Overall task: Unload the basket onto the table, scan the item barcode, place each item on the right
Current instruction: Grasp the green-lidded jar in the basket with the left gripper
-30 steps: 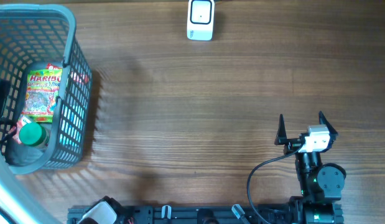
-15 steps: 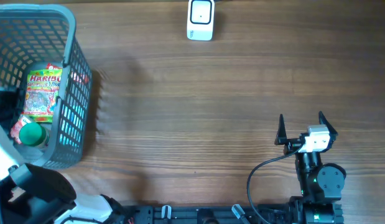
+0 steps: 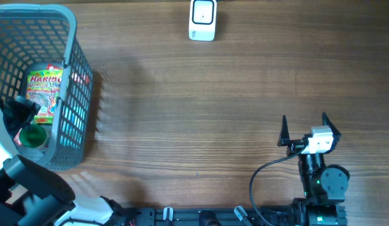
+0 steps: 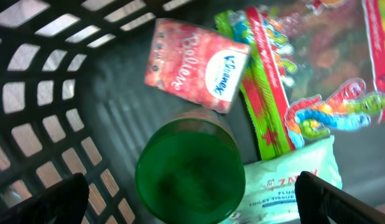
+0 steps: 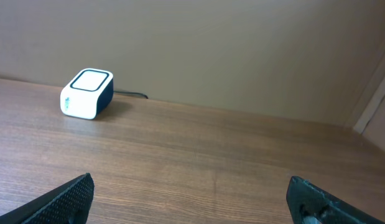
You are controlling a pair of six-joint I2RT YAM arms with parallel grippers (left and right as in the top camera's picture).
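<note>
The items lie in a blue-grey basket (image 3: 73,94) at the table's left. They are a green-lidded jar (image 3: 33,135), a gummy bag (image 3: 43,94) and tissue packs. My left gripper (image 3: 19,115) hangs open inside the basket. In the left wrist view the green lid (image 4: 190,165) sits between and below the spread fingers of the left gripper (image 4: 191,202), not touched. Beside it lie a red tissue pack (image 4: 195,65), the gummy bag (image 4: 316,81) and a pale green tissue pack (image 4: 292,186). The white barcode scanner (image 3: 202,19) stands at the far edge. My right gripper (image 3: 303,130) is open and empty.
The basket wall (image 4: 43,106) closes in around my left gripper on the left side. The scanner (image 5: 86,93) with its cable stands far left ahead of my right gripper (image 5: 195,199), bare wooden table (image 3: 194,113) between them.
My left arm has come in from the bottom left and reached into the basket over the green lid. The right arm has not moved.
</note>
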